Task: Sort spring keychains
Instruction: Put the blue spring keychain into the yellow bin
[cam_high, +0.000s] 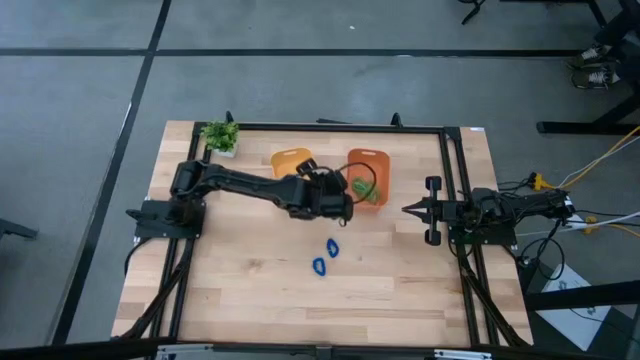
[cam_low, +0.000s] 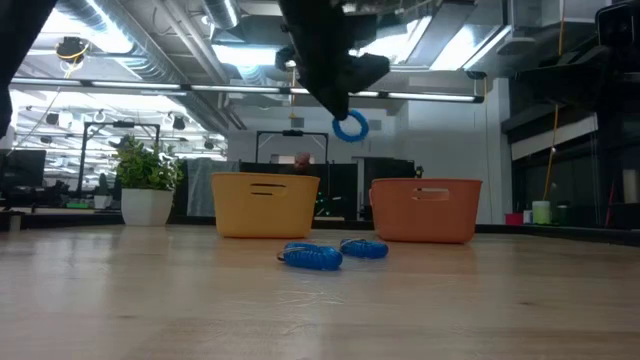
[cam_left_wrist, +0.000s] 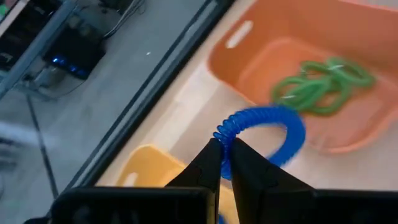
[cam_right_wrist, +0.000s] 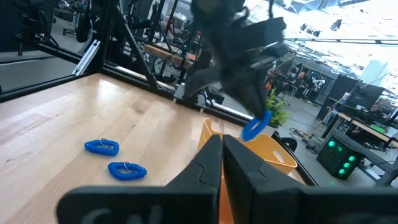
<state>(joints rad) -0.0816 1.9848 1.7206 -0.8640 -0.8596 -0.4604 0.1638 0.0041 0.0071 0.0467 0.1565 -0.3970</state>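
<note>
Open workshop around a pale wooden table

The wooden table (cam_high: 250, 290) stands on a grey floor (cam_high: 300, 85) crossed by dark seams, with yellow cables (cam_high: 600, 160) trailing off one side. Beyond the far edge, a potted plant (cam_low: 147, 180) sits on the tabletop before desks and dark racks. Overhead run silver ducts (cam_low: 150, 45) and long ceiling lights (cam_low: 240, 55). Dark panels (cam_low: 585, 170) line one wall, and a black frame (cam_high: 455, 160) rims the table.

3 blue spring keychains (cam_low: 313, 256): 2 on the table in front of the orange bin (cam_high: 376, 161), 1 hanging above it. Green keychains (cam_left_wrist: 323, 84) inside that bin (tangled, count unclear). 2 bins, counting the yellow bin (cam_high: 288, 160) beside it. 1 plant (cam_high: 220, 136).
</note>
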